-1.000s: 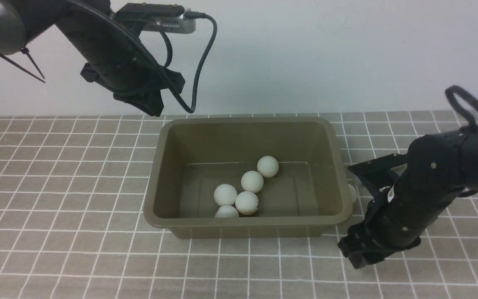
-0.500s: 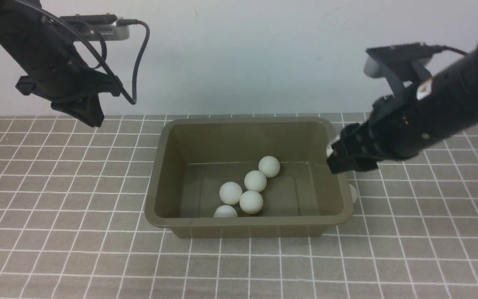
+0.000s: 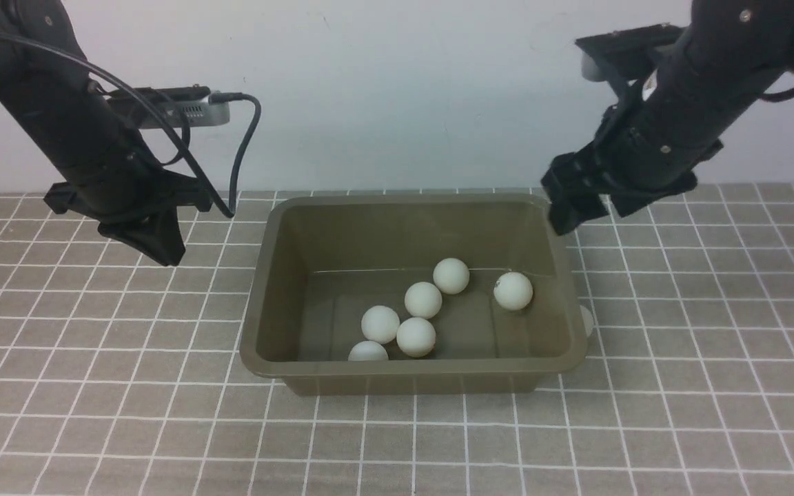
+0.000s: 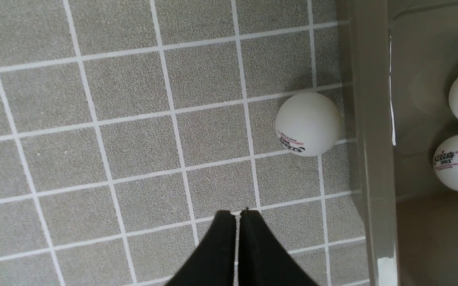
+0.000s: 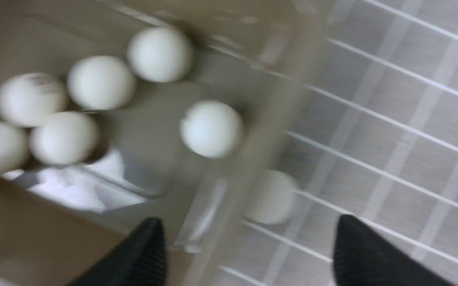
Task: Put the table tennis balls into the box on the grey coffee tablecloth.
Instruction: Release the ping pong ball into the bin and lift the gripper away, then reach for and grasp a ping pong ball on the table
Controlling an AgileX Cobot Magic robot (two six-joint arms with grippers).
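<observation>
Since half a second ago, our right arm has risen and drawn back above the far right corner of the box. A sixth ball now lies inside, close to the right wall. Five other balls cluster toward the near left of the box floor. Our left arm has dropped lower over the checked cloth, left of the box.

The right jaws stand wide apart with nothing between them. The left jaws are pressed shut and empty.

One stray ball sits on the cloth against the right outer wall, mostly hidden under the flared rim. The left wrist view shows a loose ball just beside the box's outer wall, which the front view does not show.

We judge the main risks to be these. Shut jaws would nudge a light ball and send it rolling, so they need to open first. Jaws reaching under the rim may catch it and shove the box. A squeeze off centre could pop the ball free.
</observation>
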